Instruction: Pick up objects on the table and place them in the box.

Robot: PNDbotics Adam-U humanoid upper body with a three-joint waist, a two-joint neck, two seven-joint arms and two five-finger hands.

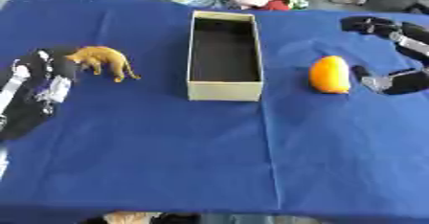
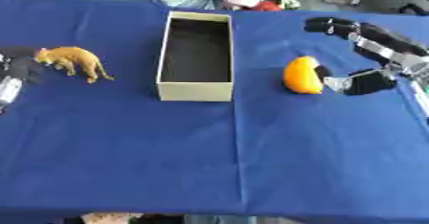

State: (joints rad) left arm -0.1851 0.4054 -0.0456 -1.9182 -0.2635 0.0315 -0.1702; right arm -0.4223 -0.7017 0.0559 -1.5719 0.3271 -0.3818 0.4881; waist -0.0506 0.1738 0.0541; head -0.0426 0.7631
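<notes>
Blue-clothed table (image 1: 209, 170) filling the view, open cream box (image 1: 224, 55) standing upright at centre, orange toy animal (image 1: 102, 61) on its feet to the left, orange fruit (image 1: 329, 74) lying right of the box

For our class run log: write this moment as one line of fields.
box: empty | orange fruit: on table, right hand open beside it | toy animal: on table, left hand beside it

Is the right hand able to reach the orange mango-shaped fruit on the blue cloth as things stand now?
Probably yes. The right hand is open right beside the orange mango-shaped fruit, with its thumb higher than the fruit and its fingers farther back. Nothing lies between them on the blue cloth.
</notes>
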